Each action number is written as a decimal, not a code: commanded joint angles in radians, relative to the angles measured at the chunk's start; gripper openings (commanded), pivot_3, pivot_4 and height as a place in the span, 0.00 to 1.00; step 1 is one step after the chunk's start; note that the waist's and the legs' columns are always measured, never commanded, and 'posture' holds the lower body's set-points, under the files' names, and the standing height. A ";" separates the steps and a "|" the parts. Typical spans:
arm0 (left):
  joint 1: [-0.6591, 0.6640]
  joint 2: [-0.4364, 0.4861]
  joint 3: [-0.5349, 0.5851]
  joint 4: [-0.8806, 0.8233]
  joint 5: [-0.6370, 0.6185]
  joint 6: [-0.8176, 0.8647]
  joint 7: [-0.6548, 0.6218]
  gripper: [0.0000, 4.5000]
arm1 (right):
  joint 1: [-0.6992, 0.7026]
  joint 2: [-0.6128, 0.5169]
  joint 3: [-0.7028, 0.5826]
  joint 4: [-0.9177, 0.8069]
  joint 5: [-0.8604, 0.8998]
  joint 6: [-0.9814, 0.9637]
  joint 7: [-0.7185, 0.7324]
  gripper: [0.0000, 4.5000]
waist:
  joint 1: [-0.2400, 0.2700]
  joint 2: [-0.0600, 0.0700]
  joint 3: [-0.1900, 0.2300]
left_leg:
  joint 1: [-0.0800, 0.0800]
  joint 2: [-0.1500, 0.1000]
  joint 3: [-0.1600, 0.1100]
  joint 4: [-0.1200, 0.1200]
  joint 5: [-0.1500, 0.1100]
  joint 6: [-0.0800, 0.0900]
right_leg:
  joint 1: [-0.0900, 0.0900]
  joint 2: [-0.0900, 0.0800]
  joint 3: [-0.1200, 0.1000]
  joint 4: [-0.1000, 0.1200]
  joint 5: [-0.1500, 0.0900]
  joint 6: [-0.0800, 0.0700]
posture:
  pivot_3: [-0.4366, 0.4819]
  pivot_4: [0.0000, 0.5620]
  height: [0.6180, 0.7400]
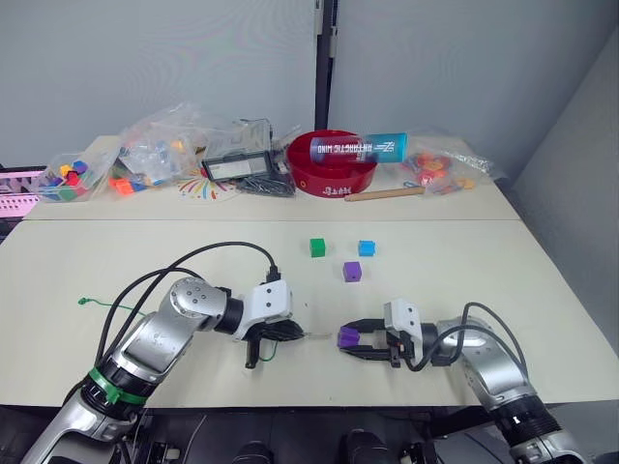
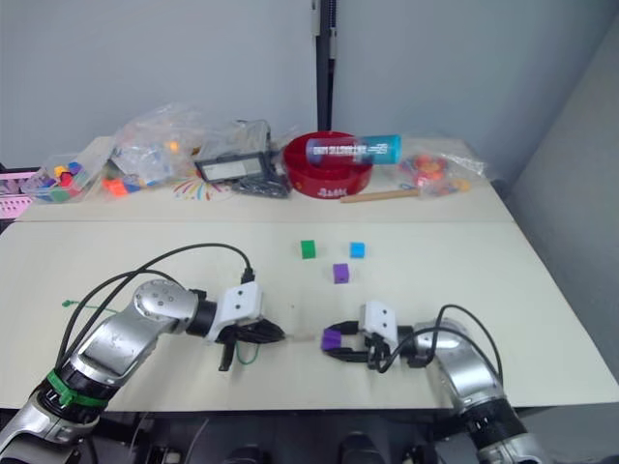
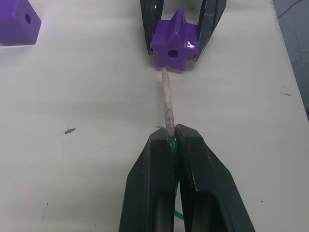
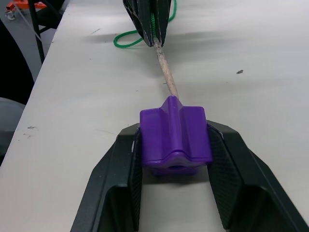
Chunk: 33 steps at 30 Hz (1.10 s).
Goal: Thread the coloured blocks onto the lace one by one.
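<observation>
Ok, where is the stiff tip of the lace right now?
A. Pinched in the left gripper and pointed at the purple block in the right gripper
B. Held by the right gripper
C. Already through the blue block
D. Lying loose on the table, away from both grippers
A: the left gripper pinches the lace by its tip, which points at the purple block clamped in the right gripper.

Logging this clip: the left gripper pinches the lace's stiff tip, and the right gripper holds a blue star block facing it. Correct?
Not quite: the star block in the right gripper is purple, as the right wrist view shows. The left gripper does pinch the lace by its tip.
</observation>
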<state>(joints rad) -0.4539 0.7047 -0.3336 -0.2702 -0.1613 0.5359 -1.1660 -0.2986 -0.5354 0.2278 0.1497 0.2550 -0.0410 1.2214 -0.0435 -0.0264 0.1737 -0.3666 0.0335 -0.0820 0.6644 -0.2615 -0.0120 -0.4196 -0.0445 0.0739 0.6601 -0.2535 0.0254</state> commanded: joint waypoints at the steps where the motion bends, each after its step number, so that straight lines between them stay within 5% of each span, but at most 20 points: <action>1: 0.008 -0.008 0.010 -0.040 -0.015 0.018 0.024 0.01 | 0.008 -0.007 0.014 0.033 -0.025 -0.006 0.015 0.31 | 0.000 0.000 0.000 | 0.000 0.000 0.000 0.000 0.000 0.000 | 0.000 0.000 0.000 0.000 0.000 0.000 | 0.48 0.27 1.00; 33: -0.040 -0.074 -0.068 -0.005 0.007 0.013 0.041 0.01 | -0.018 0.009 0.052 0.055 -0.073 -0.036 0.021 0.31 | -0.002 0.000 0.000 | 0.005 0.000 0.000 0.000 0.000 0.000 | 0.005 0.000 0.000 0.000 0.000 0.000 | 0.48 0.27 1.00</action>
<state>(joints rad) -0.4774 0.6395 -0.3861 -0.2551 -0.1443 0.5712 -1.1088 -0.3337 -0.5218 0.2469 0.1988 0.2238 -0.0998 1.2528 -0.0457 -0.0264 0.1737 -0.3616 0.0337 -0.0819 0.6643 -0.2616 -0.0120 -0.4145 -0.0442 0.0742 0.6597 -0.2535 0.0254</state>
